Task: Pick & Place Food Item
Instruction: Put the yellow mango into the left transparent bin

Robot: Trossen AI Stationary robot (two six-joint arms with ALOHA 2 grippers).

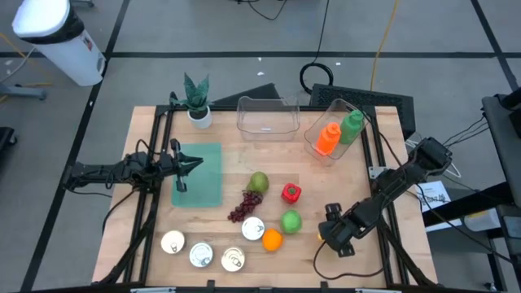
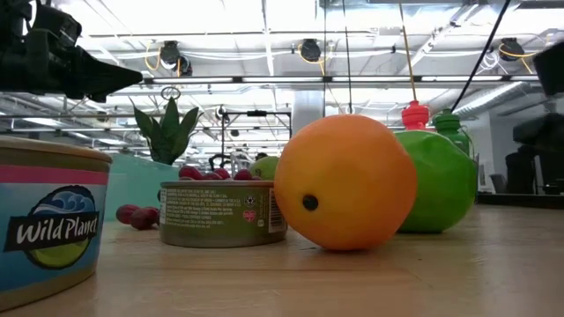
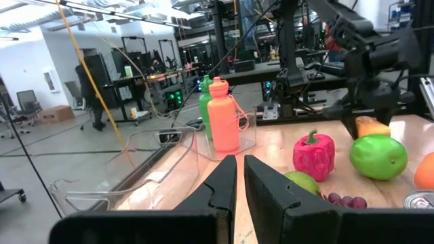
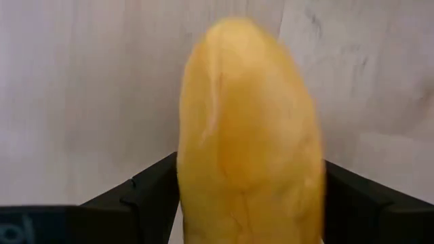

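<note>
Found the right end effector (image 1: 339, 238) low over the bare wood of the bench (image 1: 423, 268), near its front edge. Gripped a yellow food item (image 4: 247, 135) there, rounded and smooth-skinned, with one dark finger (image 4: 146, 193) pressed on each flank, spread only as wide as the item itself. Could not tell from the wrist view whether the item touched the wood or hung just above it.

Noted, just beside that end effector on its inner side, a green apple (image 1: 291, 220) and an orange (image 1: 272, 239), touching each other in the low view. Beyond those, farther from the end effector: a red pepper (image 1: 291, 193), a pear (image 1: 258, 181), a bunch of grapes (image 1: 242, 207) and a can (image 1: 253, 228). Counted three more cans (image 1: 200, 255) in a row, well apart from it along the front edge.

Placed two clear bins at the back of the bench, well away from the right end effector: one bin (image 1: 264, 118) with nothing in it, the other (image 1: 317, 150) with an orange bottle (image 1: 327, 138) and a green bottle (image 1: 351, 125).

Found the left end effector (image 3: 239, 177) waiting above a green mat (image 1: 207, 183), fingers drawn nearly together with only a slit between, nothing held.
</note>
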